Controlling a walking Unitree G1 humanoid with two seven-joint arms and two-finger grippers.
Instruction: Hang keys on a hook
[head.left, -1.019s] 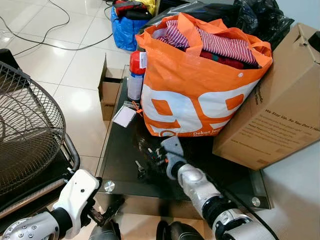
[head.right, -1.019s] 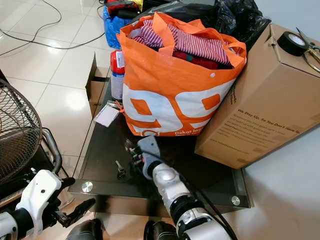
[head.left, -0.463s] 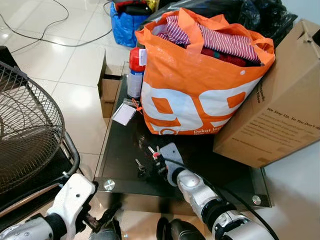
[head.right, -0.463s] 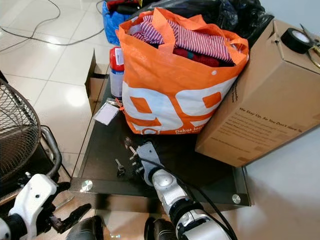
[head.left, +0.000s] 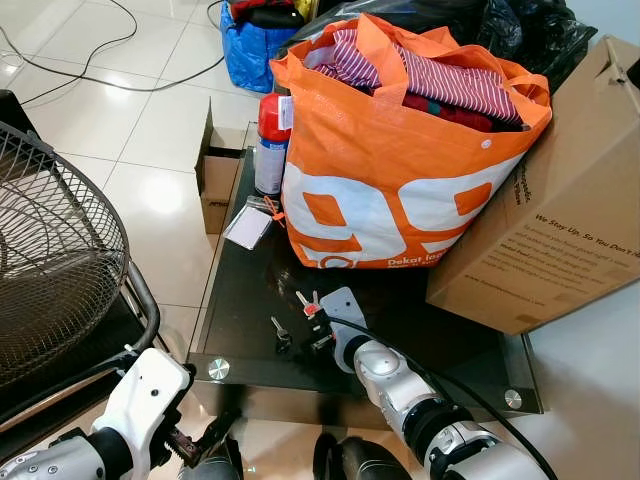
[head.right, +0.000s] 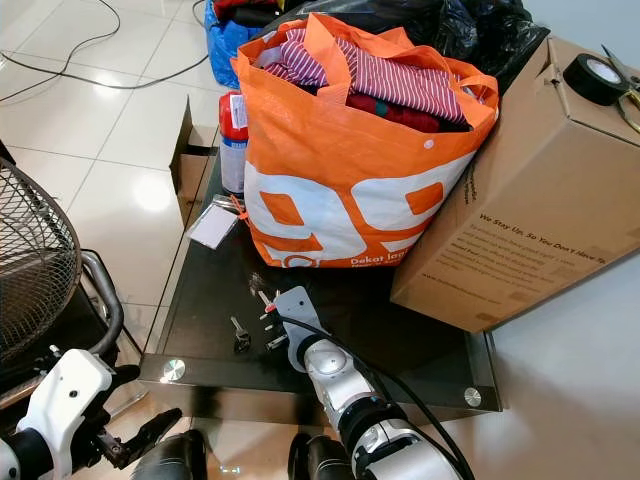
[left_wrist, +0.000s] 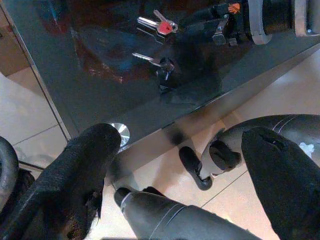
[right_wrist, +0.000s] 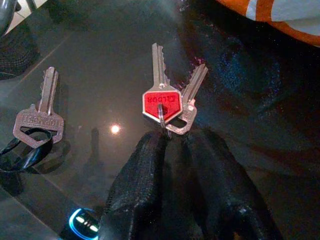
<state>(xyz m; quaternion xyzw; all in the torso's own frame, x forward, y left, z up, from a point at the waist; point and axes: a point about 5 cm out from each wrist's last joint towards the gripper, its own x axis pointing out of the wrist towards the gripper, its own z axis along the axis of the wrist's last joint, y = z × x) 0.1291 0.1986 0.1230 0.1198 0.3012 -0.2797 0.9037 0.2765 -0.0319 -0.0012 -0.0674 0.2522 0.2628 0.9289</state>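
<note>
The step in hand is the pick-up: the right gripper (right_wrist: 175, 142) is down on the dark glass counter (head.left: 250, 290), its two black fingers (right_wrist: 142, 175) drawn narrow around the ring of the red-headed keys (right_wrist: 162, 102). The ring sits right at the fingertips, and the keys lie flat on the glass, fanned away from the gripper, so I judge the grasp made or nearly made but the lift not begun. A second, plain single key (right_wrist: 41, 117) on a dark loop lies apart on the counter, nearer its front edge. Just behind the keys stands an orange shopping bag (head.left: 400, 180) stuffed with clothes, with a cardboard box (head.left: 560, 220) beside it. The left gripper (left_wrist: 175, 165) hangs idle below the counter's edge, fingers wide apart.

The next move calls for a straight lift off the glass with the ring firmly pinched, then a turn to find a hook.
</note>
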